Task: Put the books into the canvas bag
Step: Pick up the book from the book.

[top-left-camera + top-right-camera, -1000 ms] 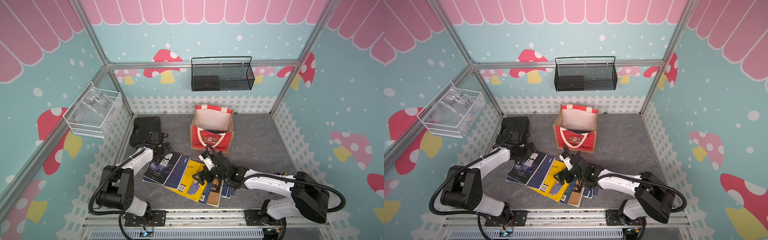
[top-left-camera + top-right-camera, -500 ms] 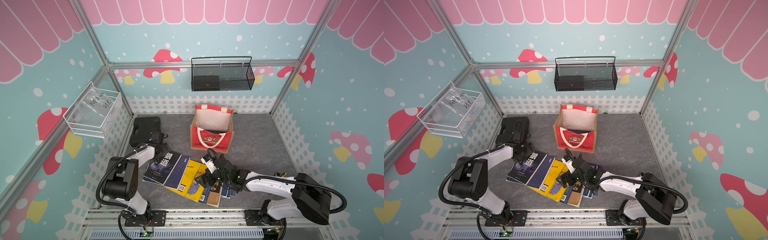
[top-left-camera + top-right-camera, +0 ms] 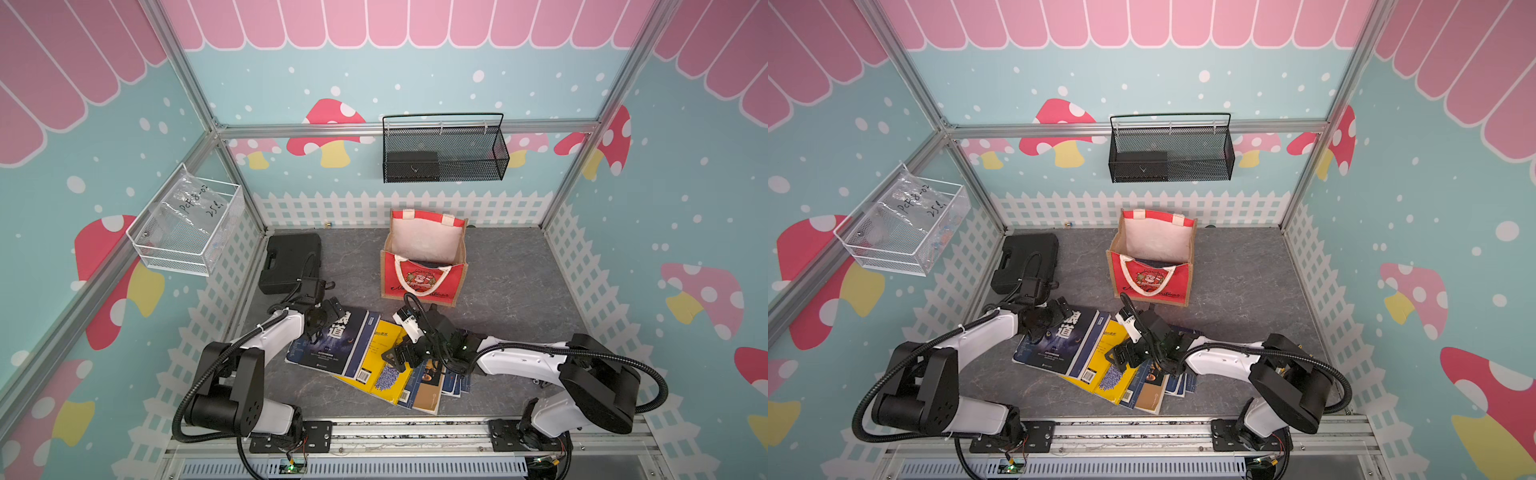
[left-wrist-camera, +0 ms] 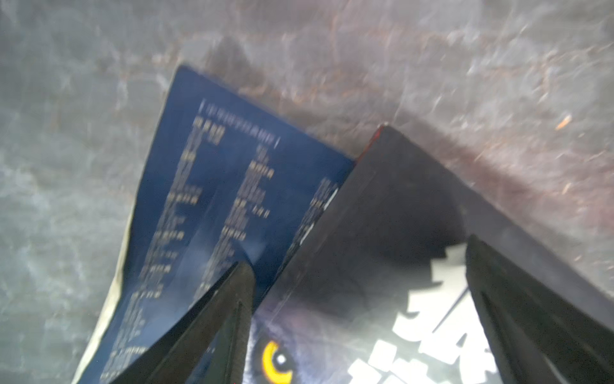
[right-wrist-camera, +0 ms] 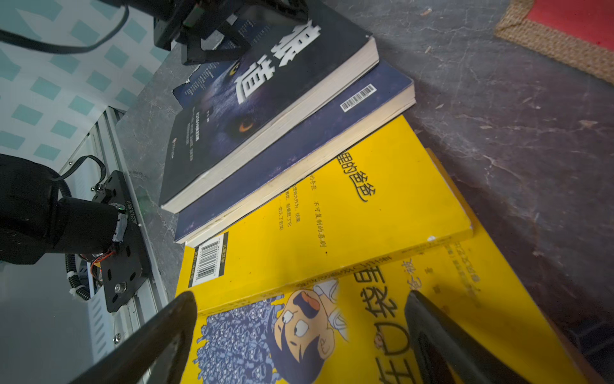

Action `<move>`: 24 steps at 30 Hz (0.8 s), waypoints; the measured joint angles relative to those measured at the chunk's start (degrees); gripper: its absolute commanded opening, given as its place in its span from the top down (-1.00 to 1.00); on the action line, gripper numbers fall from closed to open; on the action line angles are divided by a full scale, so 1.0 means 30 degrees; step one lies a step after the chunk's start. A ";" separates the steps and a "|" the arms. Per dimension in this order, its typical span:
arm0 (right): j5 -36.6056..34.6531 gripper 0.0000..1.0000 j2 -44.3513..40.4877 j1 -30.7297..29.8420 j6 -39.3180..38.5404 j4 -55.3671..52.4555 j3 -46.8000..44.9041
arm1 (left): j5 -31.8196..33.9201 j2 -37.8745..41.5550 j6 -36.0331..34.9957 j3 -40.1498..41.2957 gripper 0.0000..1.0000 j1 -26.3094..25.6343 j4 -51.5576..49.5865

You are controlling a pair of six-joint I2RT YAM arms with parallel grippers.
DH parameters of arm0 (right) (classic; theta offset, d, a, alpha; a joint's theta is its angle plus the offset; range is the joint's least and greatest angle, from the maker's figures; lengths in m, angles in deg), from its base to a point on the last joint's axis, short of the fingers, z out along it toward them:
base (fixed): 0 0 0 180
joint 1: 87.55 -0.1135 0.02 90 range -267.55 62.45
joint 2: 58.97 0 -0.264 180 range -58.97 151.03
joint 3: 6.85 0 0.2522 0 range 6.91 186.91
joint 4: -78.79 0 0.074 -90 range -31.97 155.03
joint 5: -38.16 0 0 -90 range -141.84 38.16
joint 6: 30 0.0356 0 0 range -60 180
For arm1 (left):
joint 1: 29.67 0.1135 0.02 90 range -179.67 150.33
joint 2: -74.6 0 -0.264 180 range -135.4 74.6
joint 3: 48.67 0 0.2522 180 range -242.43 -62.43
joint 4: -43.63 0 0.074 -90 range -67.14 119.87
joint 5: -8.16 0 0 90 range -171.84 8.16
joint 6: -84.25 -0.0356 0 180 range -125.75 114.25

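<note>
My left tool has slid over the dark book's corner, spread wide; my right tool, equally wide, hovers above a yellow book.

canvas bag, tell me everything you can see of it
The canvas bag is a boxy tote standing upright with its mouth open on the grey floor, behind the spread books and apart from them. It has a red front panel with a Santa print, tan jute sides and base edge, white lining, and a white handle drooping over the front. A dark blue thing shows inside.
</note>
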 measured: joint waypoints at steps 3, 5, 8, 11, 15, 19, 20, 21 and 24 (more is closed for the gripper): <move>0.0226 -0.99 0.0495 0.0000 -0.0007 0.0044 0.0707 | -0.0488 0.0291 0.0073 0.0248 -0.98 -0.0022 0.0066; 0.0364 -0.99 0.0969 0.0000 0.0022 0.0051 0.1268 | -0.0867 0.0299 0.0168 0.0255 -0.98 -0.0248 0.0160; 0.0335 -0.99 0.1712 0.0015 0.0299 0.0044 0.1996 | -0.1421 0.0466 0.0444 0.0386 -0.98 -0.1129 0.0423; 0.0350 -0.99 0.2368 0.0146 0.0714 -0.0015 0.2382 | -0.2076 0.0896 0.0845 0.0685 -0.98 -0.2040 0.0714; 0.0408 -0.99 0.3169 0.0495 0.1268 -0.0087 0.2863 | -0.2579 0.1494 0.1297 0.1188 -0.98 -0.2594 0.1180; 0.0313 -0.99 0.3235 0.0634 0.1552 -0.0117 0.3024 | -0.2973 0.2186 0.1668 0.1931 -0.98 -0.2900 0.1443; 0.0284 -0.98 0.3235 0.0648 0.1559 -0.0124 0.3024 | -0.3060 0.2390 0.1778 0.2164 -0.98 -0.2907 0.1552; 0.0255 -0.98 0.3235 0.0648 0.1559 -0.0131 0.3024 | -0.3133 0.2616 0.1858 0.2382 -0.98 -0.2907 0.1683; 0.0270 -0.98 0.3235 0.0758 0.1603 -0.0219 0.3067 | -0.3351 0.3155 0.2091 0.2834 -0.98 -0.2914 0.2004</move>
